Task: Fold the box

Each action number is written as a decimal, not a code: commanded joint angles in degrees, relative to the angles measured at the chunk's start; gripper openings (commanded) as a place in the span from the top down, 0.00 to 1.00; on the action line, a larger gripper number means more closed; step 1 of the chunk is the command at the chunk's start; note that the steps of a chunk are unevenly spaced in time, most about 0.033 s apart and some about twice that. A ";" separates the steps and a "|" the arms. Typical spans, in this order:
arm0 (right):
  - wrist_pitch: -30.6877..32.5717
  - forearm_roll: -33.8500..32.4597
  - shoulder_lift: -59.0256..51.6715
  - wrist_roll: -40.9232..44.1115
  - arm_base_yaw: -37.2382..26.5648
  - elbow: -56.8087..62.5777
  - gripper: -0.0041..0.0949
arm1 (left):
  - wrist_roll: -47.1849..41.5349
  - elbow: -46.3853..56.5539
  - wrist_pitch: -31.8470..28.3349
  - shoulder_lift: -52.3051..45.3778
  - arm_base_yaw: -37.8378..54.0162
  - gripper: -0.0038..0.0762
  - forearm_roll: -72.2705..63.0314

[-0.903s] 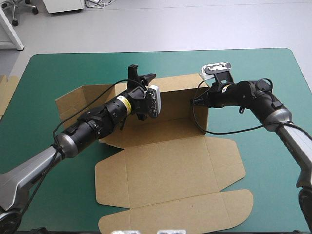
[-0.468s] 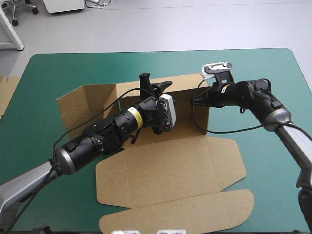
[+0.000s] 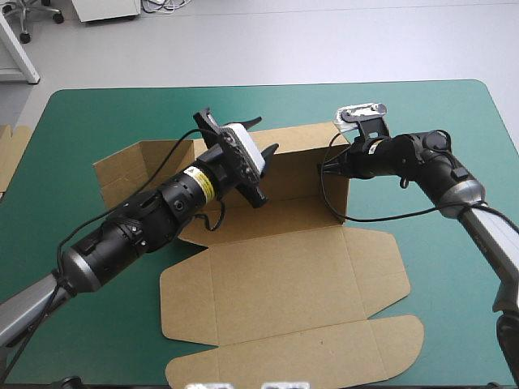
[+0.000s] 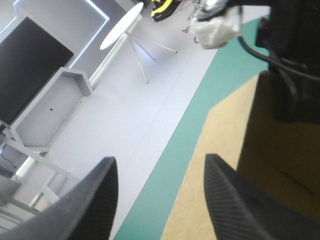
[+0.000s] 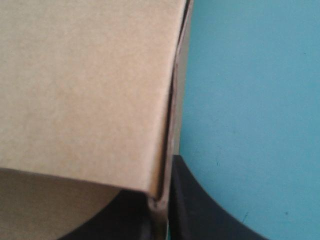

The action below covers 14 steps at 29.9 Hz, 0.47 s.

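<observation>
One table (image 3: 97, 113) under a teal-green cover carries one brown box (image 3: 276, 284), a cut sheet of board partly set up, with two robot arms working over it. The box lies directly under and ahead of both grippers: its long back wall stands upright between them, a side wall stands at each end, and the floor panel and lid lie flat on the cover on the near side of both, the lid's two rounded flaps spread toward the table's near edge. The left gripper (image 4: 159, 159) hangs raised above the box's left half, close to the back wall's top edge, its two black fingers spread wide apart with nothing between them; its own camera looks out almost level, with the back wall just ahead of and below the fingertips and the other gripper farther off beyond. The right gripper (image 5: 161, 210) sits at the box's right rear corner, its two fingers drawn all but together and pinching the upright board edge where back wall and right side wall meet, bare cover just beside its outer finger. One edge of more board (image 3: 11, 150) shows at the table's left edge, well apart from both grippers.
</observation>
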 commanded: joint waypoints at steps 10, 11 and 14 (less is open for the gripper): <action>-0.36 0.06 -1.86 0.31 -0.10 -1.81 0.97 | -11.51 -3.53 -2.61 -2.94 13.45 0.49 12.00; -0.36 0.06 -1.86 0.31 -0.10 -1.81 0.97 | -11.01 -3.45 0.60 -2.94 13.45 0.50 16.50; -0.58 0.06 -1.86 0.31 -0.10 -1.81 0.97 | -9.17 -2.92 7.17 -2.94 13.45 0.55 29.73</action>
